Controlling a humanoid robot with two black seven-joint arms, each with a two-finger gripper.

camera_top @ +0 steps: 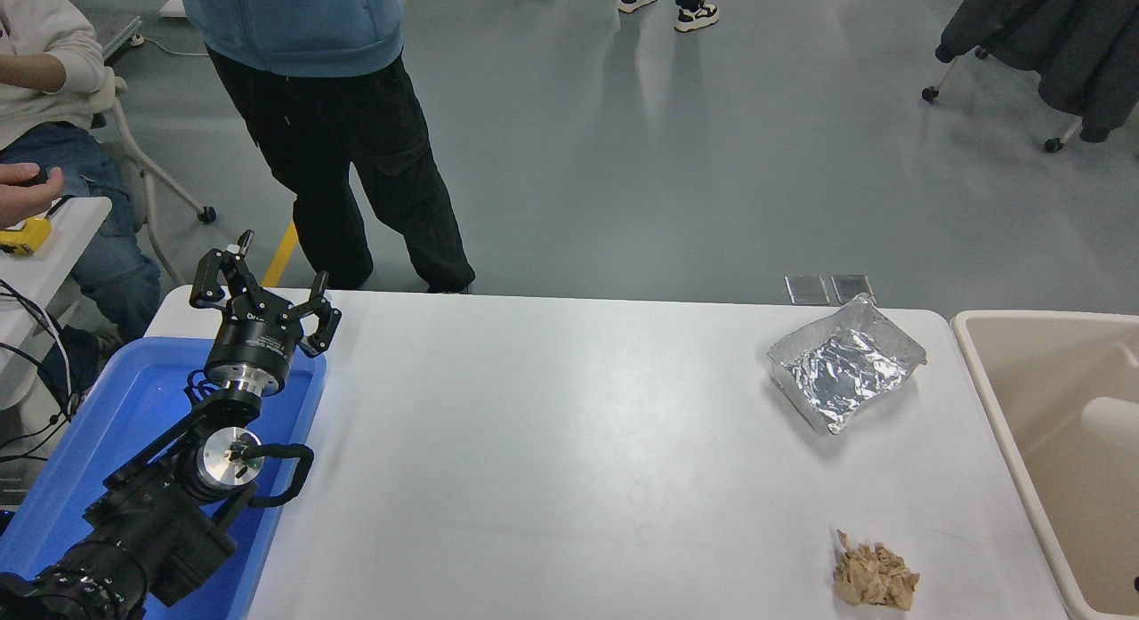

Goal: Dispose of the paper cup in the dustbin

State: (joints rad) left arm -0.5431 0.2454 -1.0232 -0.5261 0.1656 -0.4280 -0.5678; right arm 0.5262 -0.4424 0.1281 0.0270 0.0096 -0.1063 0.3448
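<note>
My right gripper holds the paper cup (1112,418) on its side inside the beige dustbin (988,398) at the right edge of the picture, partly cut off by the frame. My left gripper (263,276) is open and empty, parked over the far end of the blue tray at the lower left. My right arm and gripper are out of view.
A blue plastic tray (107,433) sits under the left arm. A crinkled silver foil tray (844,362) stands at the table's far right. A small pile of tan scraps (874,577) lies near the front right. A person in black trousers (347,157) stands at the far edge; another sits at far left.
</note>
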